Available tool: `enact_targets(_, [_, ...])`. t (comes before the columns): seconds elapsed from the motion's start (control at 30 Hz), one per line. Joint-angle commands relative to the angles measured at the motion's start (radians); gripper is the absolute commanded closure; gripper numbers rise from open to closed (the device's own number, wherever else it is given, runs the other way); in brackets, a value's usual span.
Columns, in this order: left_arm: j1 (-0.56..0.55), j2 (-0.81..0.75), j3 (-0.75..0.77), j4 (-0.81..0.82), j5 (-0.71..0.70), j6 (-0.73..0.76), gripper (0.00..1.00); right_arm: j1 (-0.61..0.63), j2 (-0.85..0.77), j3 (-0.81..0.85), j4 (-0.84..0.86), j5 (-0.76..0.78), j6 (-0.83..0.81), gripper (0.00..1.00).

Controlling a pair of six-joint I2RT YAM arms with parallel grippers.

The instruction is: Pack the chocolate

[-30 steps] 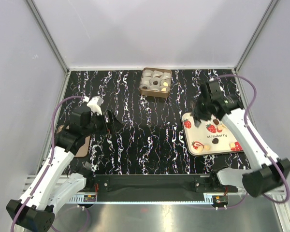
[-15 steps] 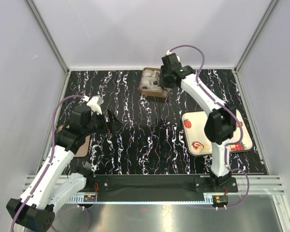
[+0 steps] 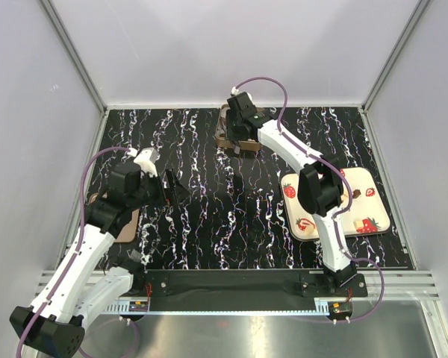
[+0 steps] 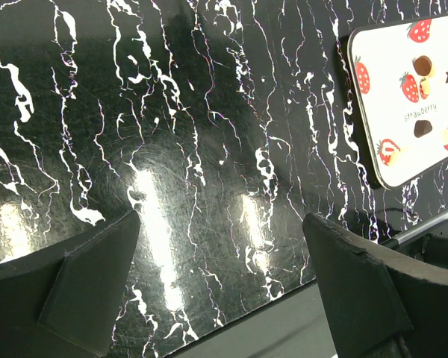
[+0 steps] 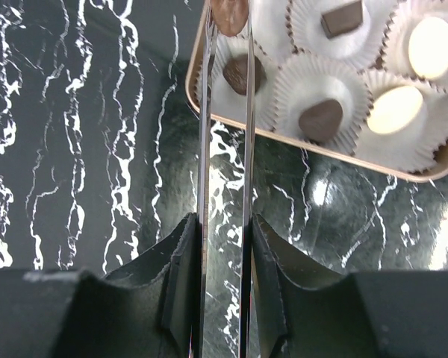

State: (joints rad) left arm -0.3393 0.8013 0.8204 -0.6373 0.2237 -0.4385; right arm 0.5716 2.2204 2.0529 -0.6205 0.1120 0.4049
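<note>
My right gripper (image 5: 222,224) is shut on a pair of metal tongs (image 5: 203,149), whose tips pinch a brown chocolate (image 5: 228,15). That chocolate hangs over the left edge of the tan box (image 5: 325,153) of white paper cups. Cups there hold dark chocolates (image 5: 319,119) and pale ones (image 5: 394,110). In the top view the right gripper (image 3: 241,127) covers most of the box (image 3: 224,140) at the back. More chocolates (image 4: 423,66) lie on the strawberry tray (image 4: 392,45). My left gripper (image 4: 220,224) is open and holds nothing, high over the black mat.
The white strawberry tray (image 3: 381,205) lies at the right, partly under the right arm. A brown flat piece (image 3: 128,224) lies at the mat's left edge beneath the left arm. The left gripper (image 3: 172,186) hovers left of centre. The mat's near edge shows in the left wrist view.
The right arm has swung from above the strawberry tray to the box at the back, carrying the tongs, and now sits over the box's left side. The left arm has not moved.
</note>
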Motion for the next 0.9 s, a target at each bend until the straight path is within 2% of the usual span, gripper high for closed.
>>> enact_targets(0.0, [0.000, 0.001, 0.034, 0.028, -0.012, 0.021, 0.01, 0.008, 0.013, 0.061, 0.062, 0.028, -0.028, 0.69])
enact_targets(0.37, [0.002, 0.001, 0.033, 0.024, -0.018, 0.027, 0.01, 0.010, 0.051, 0.087, 0.053, 0.066, -0.044, 0.68])
enact_targets(0.87, [0.002, -0.002, 0.037, 0.016, -0.023, 0.029, 0.01, 0.014, 0.061, 0.115, 0.030, 0.086, -0.067, 0.59])
